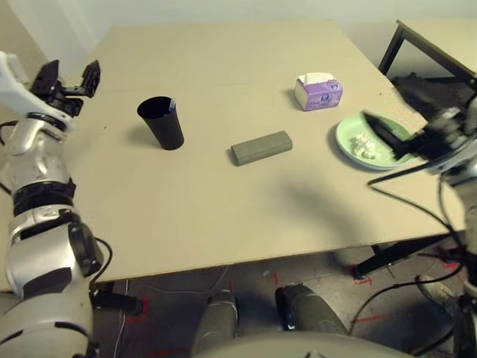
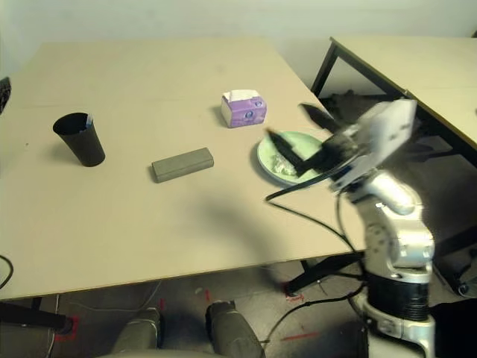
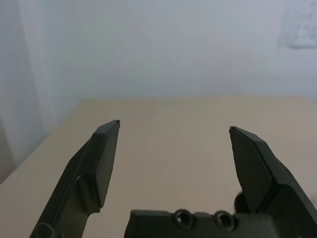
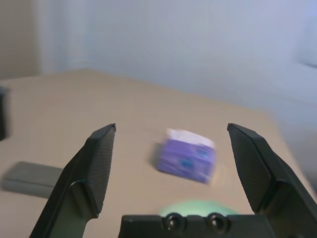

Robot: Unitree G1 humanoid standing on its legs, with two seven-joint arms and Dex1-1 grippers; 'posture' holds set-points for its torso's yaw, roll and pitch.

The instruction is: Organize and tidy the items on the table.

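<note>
On the beige matte table (image 1: 223, 201), a grey oblong glasses case (image 1: 261, 147) is laid between a black tapered cup (image 1: 162, 122) and a green round plate (image 1: 350, 138) bearing crumpled white tissue (image 1: 364, 144). Both the left gripper (image 1: 68, 80) and right gripper (image 2: 305, 138) are held spread wide, empty, above the table's side edges.

Arms: silver segmented shells with black joint bands, black cables looping alongside. Left tool (image 1: 71, 78): two black tapered fingers (image 3: 101, 163) with flat inner pads; behind them a black base carrying two recessed screws. Right tool (image 4: 171, 166): same build; white housing behind it.
</note>
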